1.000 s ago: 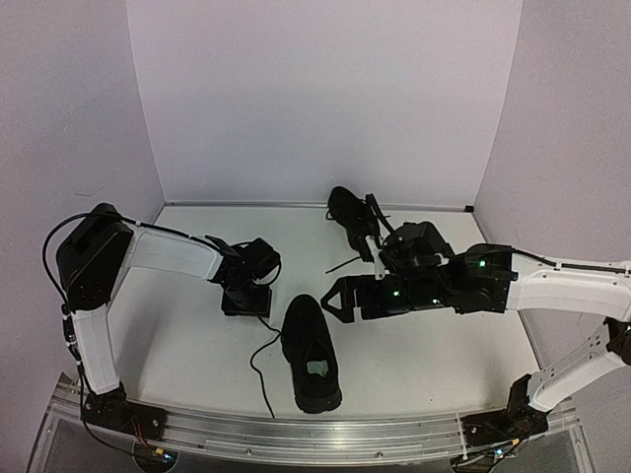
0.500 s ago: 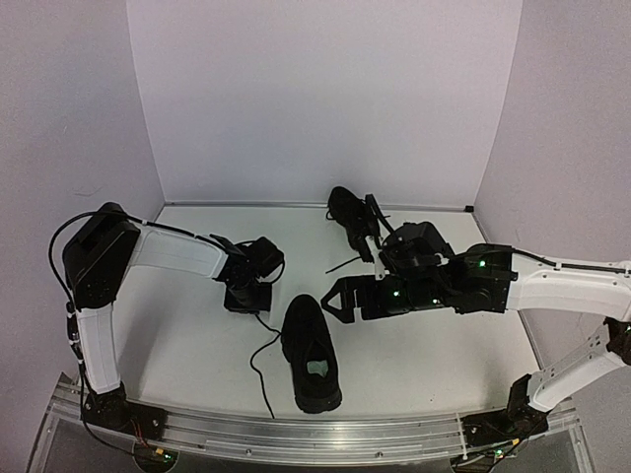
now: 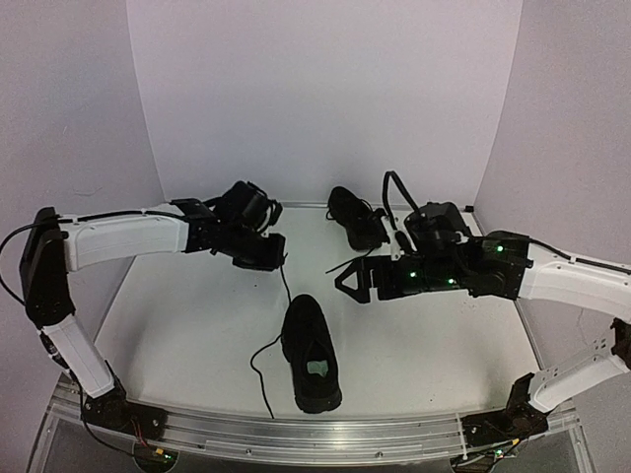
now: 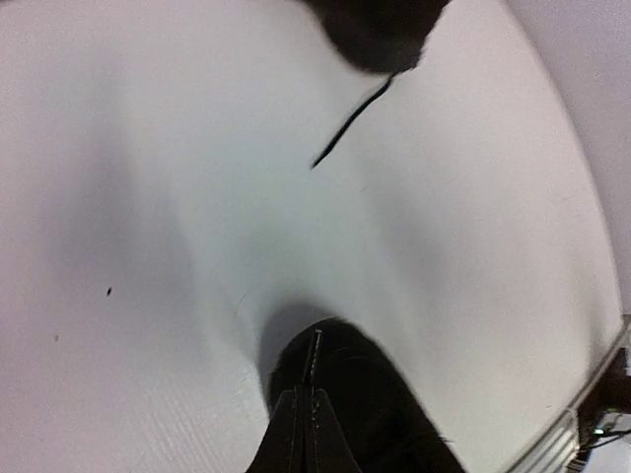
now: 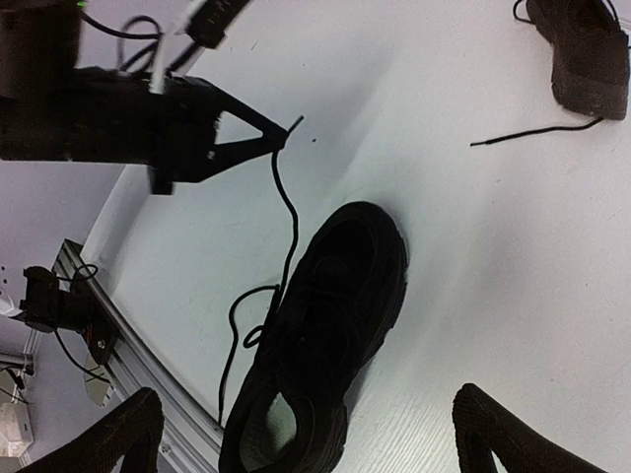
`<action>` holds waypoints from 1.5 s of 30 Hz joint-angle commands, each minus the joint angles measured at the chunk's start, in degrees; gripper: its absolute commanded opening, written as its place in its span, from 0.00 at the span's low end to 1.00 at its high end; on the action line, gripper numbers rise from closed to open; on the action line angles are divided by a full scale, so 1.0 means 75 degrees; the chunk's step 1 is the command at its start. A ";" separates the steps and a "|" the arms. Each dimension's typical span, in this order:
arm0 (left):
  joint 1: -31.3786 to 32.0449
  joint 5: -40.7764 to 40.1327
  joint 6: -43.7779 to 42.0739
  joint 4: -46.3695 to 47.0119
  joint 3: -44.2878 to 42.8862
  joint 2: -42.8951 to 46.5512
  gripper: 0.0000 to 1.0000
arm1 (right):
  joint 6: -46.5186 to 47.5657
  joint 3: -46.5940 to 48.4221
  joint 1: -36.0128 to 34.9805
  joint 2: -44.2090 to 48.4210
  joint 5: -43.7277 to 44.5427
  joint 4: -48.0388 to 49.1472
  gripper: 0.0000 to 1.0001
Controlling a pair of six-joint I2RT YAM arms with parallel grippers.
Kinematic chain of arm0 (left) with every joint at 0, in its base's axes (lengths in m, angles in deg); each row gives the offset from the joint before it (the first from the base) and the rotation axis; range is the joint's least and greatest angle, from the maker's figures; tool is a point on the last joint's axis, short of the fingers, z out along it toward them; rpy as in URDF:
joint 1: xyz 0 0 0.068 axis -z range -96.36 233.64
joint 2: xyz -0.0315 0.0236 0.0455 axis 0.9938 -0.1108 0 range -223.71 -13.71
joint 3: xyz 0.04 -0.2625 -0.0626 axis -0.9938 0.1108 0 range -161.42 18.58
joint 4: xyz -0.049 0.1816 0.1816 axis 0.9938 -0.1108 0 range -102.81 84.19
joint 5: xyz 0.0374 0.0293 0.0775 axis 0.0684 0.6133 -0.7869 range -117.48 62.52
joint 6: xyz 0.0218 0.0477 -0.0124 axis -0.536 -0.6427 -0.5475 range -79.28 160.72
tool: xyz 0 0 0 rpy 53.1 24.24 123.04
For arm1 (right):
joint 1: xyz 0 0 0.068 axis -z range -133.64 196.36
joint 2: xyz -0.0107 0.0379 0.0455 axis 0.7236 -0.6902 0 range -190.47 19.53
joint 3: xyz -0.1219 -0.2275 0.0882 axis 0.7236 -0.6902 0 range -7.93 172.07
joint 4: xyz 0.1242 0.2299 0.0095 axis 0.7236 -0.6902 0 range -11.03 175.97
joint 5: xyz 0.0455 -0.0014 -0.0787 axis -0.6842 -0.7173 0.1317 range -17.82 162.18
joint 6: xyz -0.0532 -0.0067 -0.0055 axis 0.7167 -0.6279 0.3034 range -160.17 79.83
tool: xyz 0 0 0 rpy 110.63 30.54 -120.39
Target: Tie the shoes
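Observation:
One black shoe [image 3: 312,355] lies near the table's front, toe pointing away; the right wrist view shows it as shoe [image 5: 340,305]. My left gripper [image 3: 268,254] is shut on the end of one of its laces [image 3: 287,286] and hangs above the table behind and left of it. A short lace tip [image 4: 315,350] sticks out past the closed left gripper [image 4: 311,399]. The shoe's other lace [image 3: 258,367] trails loose on the table. The second shoe [image 3: 355,217] sits by the back wall. My right gripper [image 3: 343,283] hovers open above the near shoe, fingers wide apart [image 5: 308,404].
The second shoe's loose lace [image 5: 534,131] lies on the table in front of it. White walls close in the table on the left, back and right. An aluminium rail [image 3: 296,439] runs along the front edge, with cables near the arm bases.
My left gripper shut on the lace, then rose and moved back and right, drawing the lace up from the near shoe. The right arm lifted and shifted slightly back, still open.

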 commanded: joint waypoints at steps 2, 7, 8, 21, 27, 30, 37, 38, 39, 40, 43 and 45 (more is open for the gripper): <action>0.0029 0.1045 -0.0621 0.0647 -0.0540 0.0931 0.00 | 0.0828 0.0498 0.0051 0.0038 -0.0585 0.0483 0.97; 0.0029 0.1573 -0.0645 0.0901 -0.0663 0.1464 0.00 | 0.1286 0.0854 0.0062 -0.0394 -0.1060 0.0925 0.91; 0.0029 0.1639 -0.0648 0.0929 -0.0701 0.1552 0.00 | 0.1348 0.0921 0.0063 -0.0473 -0.1152 0.1033 0.89; 0.0035 0.2104 -0.0881 0.1048 -0.0799 0.2344 0.00 | 0.1730 0.1776 0.0077 -0.1309 -0.1666 0.1597 0.71; 0.0040 0.2610 -0.0862 0.1067 -0.0890 0.2207 0.00 | 0.1911 0.2162 0.0148 -0.1527 -0.1724 0.1687 0.65; 0.0040 0.2752 -0.0839 0.1162 -0.0898 0.2214 0.00 | 0.2028 0.2372 0.0159 -0.1717 -0.1828 0.1697 0.63; 0.0037 0.2750 -0.0825 0.1217 -0.1152 0.2280 0.00 | 0.2146 0.2698 0.0238 -0.2057 -0.1857 0.1714 0.58; 0.0039 0.2700 -0.0807 0.1205 -0.1215 0.2269 0.00 | 0.2134 0.2720 0.0266 -0.2081 -0.1840 0.1714 0.58; 0.0039 0.2649 -0.0788 0.1191 -0.1282 0.2255 0.00 | 0.2120 0.2740 0.0296 -0.2105 -0.1824 0.1715 0.58; 0.0033 0.2580 -0.0772 0.1162 -0.1375 0.2215 0.00 | 0.2095 0.2754 0.0330 -0.2126 -0.1817 0.1722 0.58; 0.0040 0.2549 -0.0784 0.1053 -0.1713 0.2060 0.00 | 0.2036 0.2773 0.0438 -0.2205 -0.1796 0.1737 0.57; 0.0036 0.2556 -0.0785 0.1056 -0.1885 0.1982 0.00 | 0.2007 0.2804 0.0484 -0.2282 -0.1812 0.1747 0.55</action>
